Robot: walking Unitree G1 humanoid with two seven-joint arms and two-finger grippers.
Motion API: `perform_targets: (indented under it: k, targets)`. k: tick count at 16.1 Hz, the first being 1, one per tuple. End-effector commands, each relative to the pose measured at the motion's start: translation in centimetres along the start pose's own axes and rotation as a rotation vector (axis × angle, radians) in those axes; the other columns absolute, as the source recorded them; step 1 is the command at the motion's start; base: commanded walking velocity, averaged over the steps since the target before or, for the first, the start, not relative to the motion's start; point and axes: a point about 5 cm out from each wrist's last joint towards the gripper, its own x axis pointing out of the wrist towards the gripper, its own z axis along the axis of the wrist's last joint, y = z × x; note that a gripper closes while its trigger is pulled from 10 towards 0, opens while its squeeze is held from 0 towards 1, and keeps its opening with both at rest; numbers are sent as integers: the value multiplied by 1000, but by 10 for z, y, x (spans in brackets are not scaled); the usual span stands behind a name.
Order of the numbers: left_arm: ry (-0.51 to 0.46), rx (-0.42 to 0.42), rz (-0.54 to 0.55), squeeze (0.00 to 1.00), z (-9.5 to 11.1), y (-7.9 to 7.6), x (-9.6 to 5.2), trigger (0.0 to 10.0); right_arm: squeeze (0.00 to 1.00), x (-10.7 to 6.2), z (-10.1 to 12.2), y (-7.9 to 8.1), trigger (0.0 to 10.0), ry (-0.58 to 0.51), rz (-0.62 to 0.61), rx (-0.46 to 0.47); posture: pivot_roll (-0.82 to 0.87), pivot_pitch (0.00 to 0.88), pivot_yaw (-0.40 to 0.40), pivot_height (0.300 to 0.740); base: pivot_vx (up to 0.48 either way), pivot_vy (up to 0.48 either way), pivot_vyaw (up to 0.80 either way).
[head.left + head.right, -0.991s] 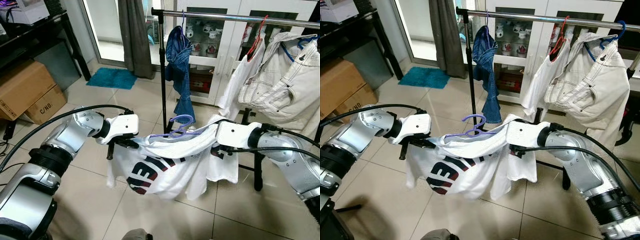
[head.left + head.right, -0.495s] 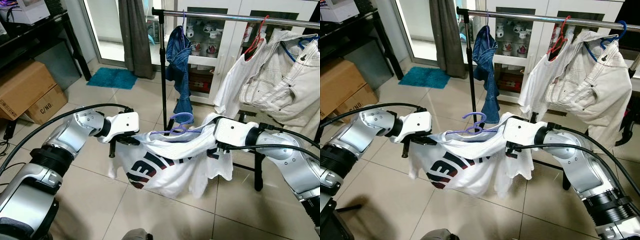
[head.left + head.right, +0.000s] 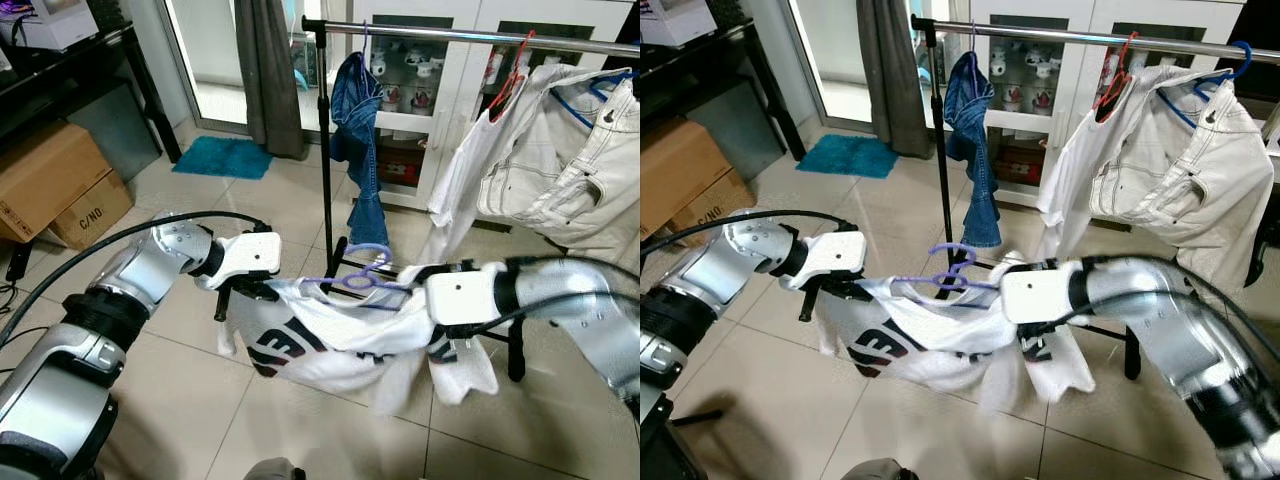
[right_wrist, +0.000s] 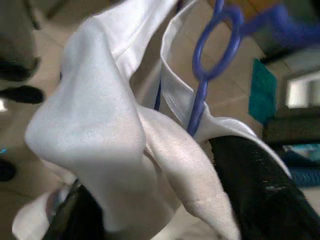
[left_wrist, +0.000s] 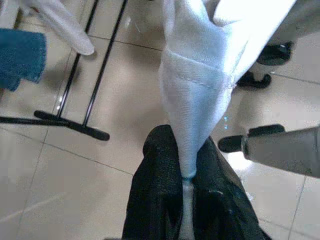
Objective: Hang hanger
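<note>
A white T-shirt (image 3: 320, 345) with dark lettering is draped over a purple hanger (image 3: 365, 277) and hangs stretched between my two arms, low in front of the clothes rack. My left gripper (image 3: 262, 290) is shut on one edge of the shirt; the left wrist view shows the cloth (image 5: 200, 75) pinched between its fingers (image 5: 160, 165). My right gripper (image 3: 1030, 330) is shut on the other side, its fingers mostly buried in fabric. In the right wrist view the hanger's hook (image 4: 215, 45) rises from the bunched shirt. The chrome rail (image 3: 470, 35) runs above and behind.
On the rail hang blue jeans (image 3: 362, 120), a white top on a red hanger (image 3: 470, 170) and a white jacket (image 3: 560, 150). The rack's black pole (image 3: 325, 150) stands just behind the shirt. Cardboard boxes (image 3: 50, 180), a black table (image 3: 70, 70) and a teal mat (image 3: 225, 157) lie left.
My right arm has dropped and swung, blurred in motion, and the shirt with its hanger now sags lower and more bunched. The left arm has barely moved.
</note>
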Motion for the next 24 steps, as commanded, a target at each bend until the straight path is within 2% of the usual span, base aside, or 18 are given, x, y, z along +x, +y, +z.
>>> perform_targets:
  k: [1, 3, 4, 6, 7, 10, 12, 14, 15, 19, 21, 22, 23, 24]
  targets:
    - [21, 41, -12, 0, 3, 1, -5, 0, 1000, -2, 7, -3, 10000, -24, 35, -35, 119, 0, 86, 740, 0, 0, 0]
    - [28, 46, -28, 0, 2, -1, -4, 0, 1000, -5, 6, -9, 10000, -25, 65, -36, 121, 0, 78, 740, 0, 0, 0]
    - [34, 39, -29, 0, -2, -3, -4, 0, 1000, -9, -2, -10, 10000, 27, 163, -35, 124, 0, 70, 740, 0, 0, 0]
    - [34, 33, -17, 0, -4, -4, -6, 0, 1000, -15, -10, -5, 10000, 62, 257, -41, 125, 0, 62, 740, 0, 0, 0]
    - [33, 34, -16, 0, -4, -5, -7, 0, 1000, -15, -10, -8, 10000, 55, 241, -38, 125, 0, 62, 740, 0, 0, 0]
    - [9, 48, -27, 0, -2, -8, -6, 0, 1000, -11, -9, -46, 10000, 45, -5, -50, 131, 0, 55, 740, 0, 0, 0]
    - [8, 48, -23, 0, -2, -8, -6, 0, 1000, -12, -6, -42, 10000, 12, 52, -36, 131, 0, 56, 740, 0, 0, 0]
    - [-10, 58, 59, 0, 1, -1, -9, 0, 1000, -14, -5, -30, 10000, -30, 94, -22, 128, 0, 60, 740, 0, 0, 0]
    - [-42, 67, 117, 0, 3, 4, -11, 0, 1000, -19, -12, -29, 10000, -16, 46, 17, 127, 0, 60, 740, 0, 0, 0]
    - [-161, 109, 149, 0, 6, 1, -18, 0, 1000, -41, -28, -23, 10000, 1, -50, 149, 120, 0, 66, 740, 0, 0, 0]
    - [-224, 157, 153, 0, 7, -3, -21, 0, 1000, -52, -26, -22, 10000, -104, -120, 283, 119, 0, 66, 740, 0, 0, 0]
    - [-260, 169, 144, 0, 9, -5, -22, 0, 1000, -56, -20, -29, 10000, -216, -186, 364, 119, 0, 66, 740, 0, 0, 0]
    - [-276, 170, 134, 0, 9, -6, -22, 0, 671, -58, -18, -32, 10000, -270, -206, 400, 119, 0, 66, 740, 0, 0, 0]
    - [-296, 169, 117, 0, 10, -7, -24, 0, 0, -59, -15, -34, 10000, -332, -214, 443, 120, 0, 63, 740, 0, 0, 0]
